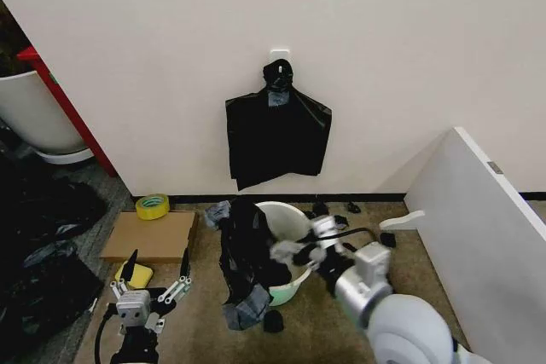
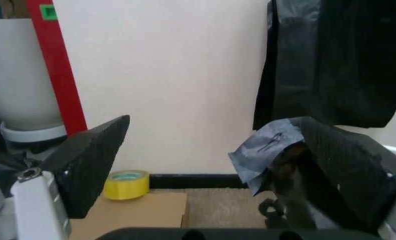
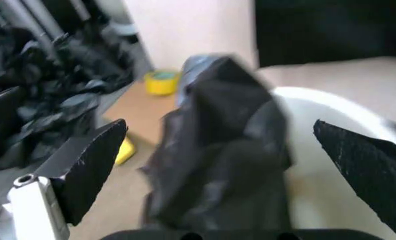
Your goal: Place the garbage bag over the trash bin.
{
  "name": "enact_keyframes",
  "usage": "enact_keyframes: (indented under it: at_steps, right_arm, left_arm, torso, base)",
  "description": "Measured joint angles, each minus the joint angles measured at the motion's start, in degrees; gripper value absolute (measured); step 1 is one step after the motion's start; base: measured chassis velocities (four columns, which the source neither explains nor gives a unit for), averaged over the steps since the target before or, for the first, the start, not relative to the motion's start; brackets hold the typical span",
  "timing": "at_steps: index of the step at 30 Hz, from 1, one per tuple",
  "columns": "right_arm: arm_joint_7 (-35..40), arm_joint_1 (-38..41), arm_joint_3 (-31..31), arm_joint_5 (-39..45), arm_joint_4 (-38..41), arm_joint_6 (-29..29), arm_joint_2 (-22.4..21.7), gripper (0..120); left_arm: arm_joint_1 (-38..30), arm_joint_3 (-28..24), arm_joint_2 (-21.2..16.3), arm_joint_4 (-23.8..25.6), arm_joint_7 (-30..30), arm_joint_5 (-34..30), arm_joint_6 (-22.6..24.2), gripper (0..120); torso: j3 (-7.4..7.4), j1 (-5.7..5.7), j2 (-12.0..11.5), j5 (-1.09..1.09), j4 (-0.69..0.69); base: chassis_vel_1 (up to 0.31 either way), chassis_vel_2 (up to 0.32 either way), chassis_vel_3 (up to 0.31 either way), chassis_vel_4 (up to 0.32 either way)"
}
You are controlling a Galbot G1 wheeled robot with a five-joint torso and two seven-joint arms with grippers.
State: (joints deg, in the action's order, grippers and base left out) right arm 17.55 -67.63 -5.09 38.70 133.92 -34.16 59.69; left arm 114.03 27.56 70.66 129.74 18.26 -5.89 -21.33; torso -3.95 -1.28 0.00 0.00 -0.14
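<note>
The trash bin (image 1: 290, 253), a cream-white bucket, stands on the carpet below the wall. The black garbage bag (image 1: 243, 253) is draped over the bin's left rim and hangs down its outside to the floor. My right gripper (image 1: 299, 245) hovers open over the bin's mouth, right beside the bag. In the right wrist view the bag (image 3: 218, 165) lies between the spread fingers (image 3: 91, 165), with the bin's rim (image 3: 331, 112) behind it. My left gripper (image 1: 156, 277) is open, low at the left and apart from the bin. From the left wrist the bag (image 2: 271, 145) shows farther off.
A flat black bag bundle (image 1: 277, 130) hangs on the wall. A yellow tape roll (image 1: 153, 205), cardboard (image 1: 149, 236) and a yellow object (image 1: 136, 274) lie at the left. Black bags (image 1: 43, 236) are heaped far left, near a large white pot (image 1: 34, 112). A white board (image 1: 478, 219) leans at the right.
</note>
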Motion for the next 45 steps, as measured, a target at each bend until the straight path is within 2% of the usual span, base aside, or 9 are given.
enact_keyframes:
  at_steps: [5,9,12,24,28,34,38,42,45]
  right_arm:
    - [1.6,3.0,-5.3,-1.3,-6.7,-1.2,4.5,81]
    - [1.6,3.5,-6.1,-2.2,-9.2,-1.2,5.1,75]
    - [1.6,4.0,-6.8,-2.8,-10.7,-1.2,5.8,62]
    - [3.6,4.6,-7.2,-3.7,-11.3,-0.2,6.7,23]
    - [3.6,4.5,-6.8,-3.7,-10.9,-0.1,6.6,4]
    - [3.7,3.9,-6.2,-3.4,-10.2,-0.1,6.4,0]
    - [3.7,3.7,-5.9,-3.3,-9.9,-0.2,6.4,0]
    - [3.9,3.6,-5.2,-3.2,-9.8,-0.3,6.4,0]
    - [4.2,3.7,-4.9,-3.1,-9.9,-0.3,6.4,0]
  left_arm:
    - [0.2,0.1,0.3,-0.8,0.0,-0.7,0.2,100]
    - [0.0,0.1,0.4,-0.9,0.0,-0.8,0.3,99]
    - [-0.7,-0.1,0.4,-1.1,-0.1,-0.9,0.7,98]
    - [-2.1,-0.4,0.0,-1.6,-0.3,-1.2,2.2,97]
    - [-2.9,-0.7,-0.4,-1.8,-0.5,-1.7,3.9,97]
    - [-4.2,-1.7,-2.4,-0.8,-1.5,-3.7,7.3,96]
    - [-5.4,-2.8,-6.6,-0.2,-2.6,-7.0,10.1,96]
    - [-8.2,-4.5,-13.7,0.1,-2.9,-13.0,14.9,95]
    - [-10.1,-6.3,-16.0,0.2,-2.9,-16.1,17.7,95]
  torso:
    - [0.0,0.0,0.0,0.01,0.01]
    - [0.0,0.0,0.0,0.0,0.0]
    - [0.0,0.0,0.0,0.0,-0.01]
    - [0.0,0.0,0.0,0.01,0.0]
    - [0.0,0.0,0.0,0.01,0.0]
    - [0.0,0.0,0.0,0.01,0.0]
    - [0.0,0.0,0.0,0.0,0.01]
    - [0.0,0.0,0.0,0.01,0.0]
    - [0.0,0.0,0.0,0.0,-0.01]
  base:
    - [0.0,0.0,0.0,0.0]
    - [0.0,0.0,0.0,0.0]
    - [0.0,0.0,0.0,0.0]
    - [0.0,0.0,0.0,0.0]
    - [0.0,0.0,0.0,0.0]
    - [0.0,0.0,0.0,0.0]
    - [0.0,0.0,0.0,0.0]
    - [0.0,0.0,0.0,0.0]
    - [0.0,0.0,0.0,0.0]
